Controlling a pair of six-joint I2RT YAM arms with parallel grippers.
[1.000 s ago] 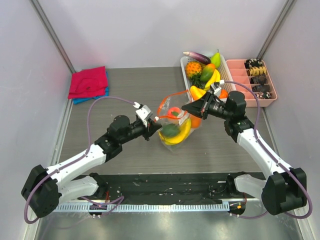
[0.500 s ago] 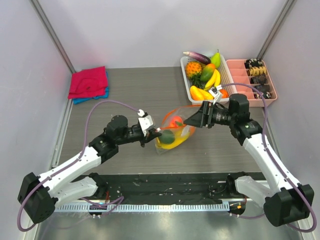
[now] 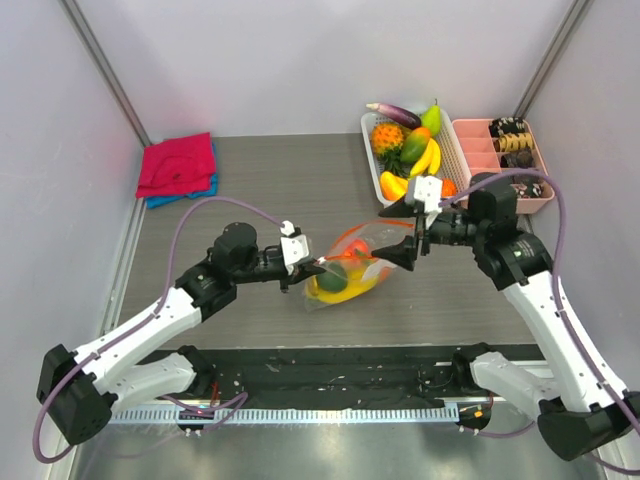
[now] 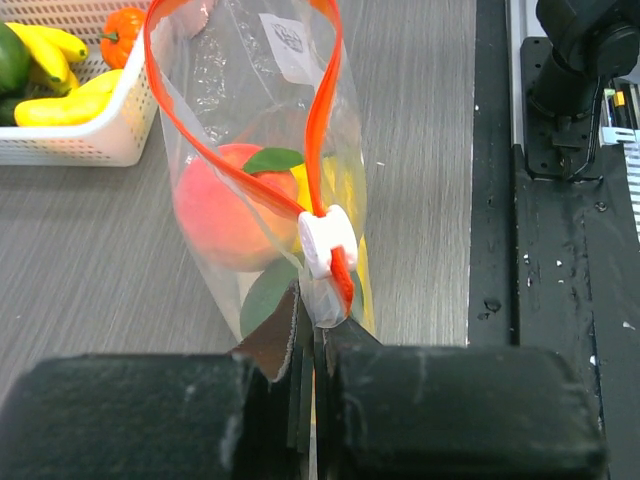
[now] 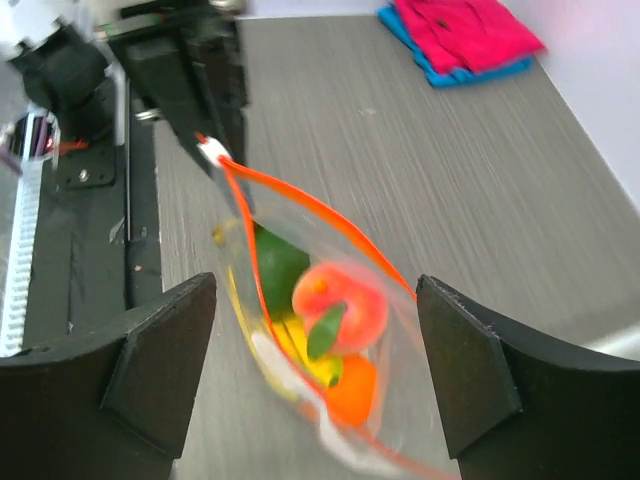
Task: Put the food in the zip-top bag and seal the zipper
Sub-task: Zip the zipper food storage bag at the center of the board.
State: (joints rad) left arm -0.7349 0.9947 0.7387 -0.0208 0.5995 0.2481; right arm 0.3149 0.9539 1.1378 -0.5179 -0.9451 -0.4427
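Jaws of left gripper (image 4: 315, 335) clenched on slider end of crinkly clear zip-top bag (image 4: 240, 110); right gripper (image 5: 315, 290) released, astride far end of orange-red zipper strip (image 4: 328, 90).

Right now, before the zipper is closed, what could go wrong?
The zipper stands open in a wide loop, so the peach could roll out if the zip-top bag tips. The left tool pinches only the corner beside the white slider; the plastic may slip. The right tool is open, so the far end seems unsupported.
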